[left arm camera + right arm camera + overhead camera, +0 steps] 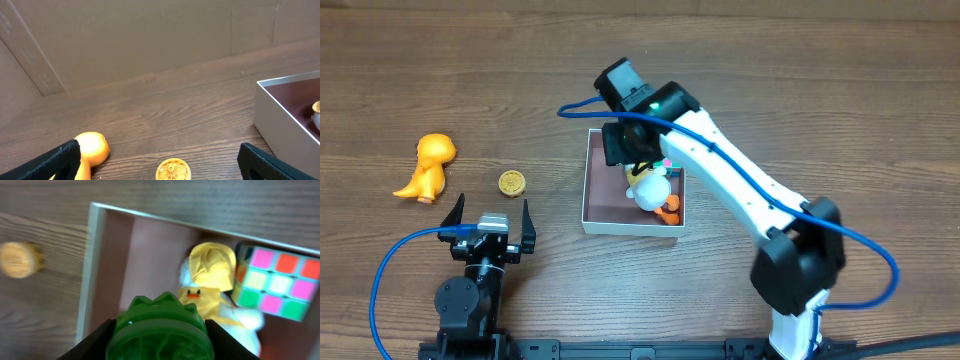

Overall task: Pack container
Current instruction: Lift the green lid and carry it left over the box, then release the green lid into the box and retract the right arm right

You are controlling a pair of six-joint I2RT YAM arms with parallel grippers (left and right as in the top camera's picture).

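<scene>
The container (595, 195) is a square shallow box with white walls and a pink-brown inside, at the table's middle. In it lie a white and yellow duck toy (648, 188) and a colourful cube (277, 282). My right gripper (159, 340) is shut on a green ridged round toy (159, 327) and holds it over the box's left part (107, 255). My left gripper (487, 222) is open and empty at the near left. A small yellow disc (512, 182) lies just ahead of it, also in the left wrist view (173, 170).
An orange dinosaur toy (428, 165) lies at the far left, its head in the left wrist view (92, 147). The box's white wall (270, 115) stands to the right of my left gripper. Blue cables run from both arms.
</scene>
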